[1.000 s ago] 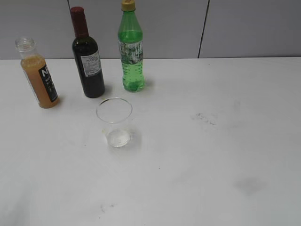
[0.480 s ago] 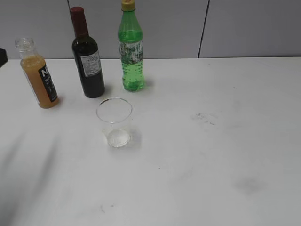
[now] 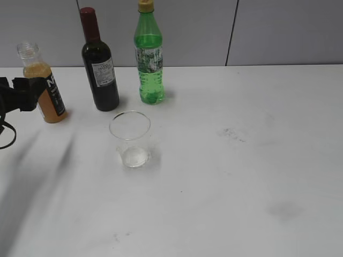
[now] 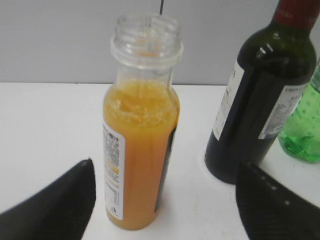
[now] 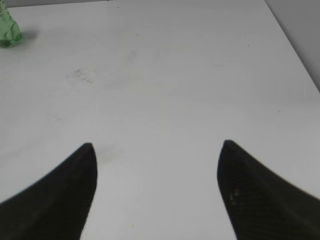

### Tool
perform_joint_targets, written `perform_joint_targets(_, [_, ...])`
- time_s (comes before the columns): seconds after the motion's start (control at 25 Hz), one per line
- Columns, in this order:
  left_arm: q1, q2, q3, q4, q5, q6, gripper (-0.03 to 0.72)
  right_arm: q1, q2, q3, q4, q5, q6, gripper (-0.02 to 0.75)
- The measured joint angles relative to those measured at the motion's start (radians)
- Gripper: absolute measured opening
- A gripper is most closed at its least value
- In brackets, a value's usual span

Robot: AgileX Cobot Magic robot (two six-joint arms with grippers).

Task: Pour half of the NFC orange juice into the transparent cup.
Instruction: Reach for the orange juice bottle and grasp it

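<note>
While the left gripper (image 4: 165, 172) is spread wide and holds nothing, the NFC orange juice bottle (image 4: 140, 135) stands upright between its fingers near the desk's far left corner. Beside it stands the wine bottle (image 3: 99, 61). The transparent cup (image 3: 130, 138) sits nearer the front. The right gripper (image 5: 157, 145) is spread wide over bare desk.

Wine bottle (image 3: 101, 69) beside soda bottle (image 3: 149, 59) (upright)
</note>
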Motion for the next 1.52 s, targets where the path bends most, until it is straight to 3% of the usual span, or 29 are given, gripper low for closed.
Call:
perform_joint_targets(0.24, [0.006, 0.197, -0.045, 0.026, -0.117, -0.02, 0.678, 0.0, 0.0, 0.0, 0.0, 0.0, 0.001, 0.572])
perform_joint_targets(0.68, [0.006, 0.46, -0.287, 0.007, -0.151, -0.011, 0.653, 0.0, 0.0, 0.0, 0.0, 0.0, 0.001, 0.571])
perform_joint_targets(1.0, [0.006, 0.47, -0.294, -0.003, -0.221, 0.043, 0.573, 0.0, 0.0, 0.0, 0.0, 0.0, 0.001, 0.571])
perform_joint_targets(1.12, [0.006, 0.47, -0.294, -0.025, -0.238, 0.048, 0.491, 0.0, 0.0, 0.0, 0.0, 0.0, 0.001, 0.571])
perform_joint_targets(1.36, [0.006, 0.477, -0.294, -0.113, -0.258, 0.053, 0.485, 0.0, 0.0, 0.0, 0.0, 0.0, 0.001, 0.571])
perform_joint_targets(1.52, [0.007, 0.439, -0.239, -0.11, -0.254, 0.106, 0.485, 0.0, 0.0, 0.0, 0.0, 0.0, 0.001, 0.571])
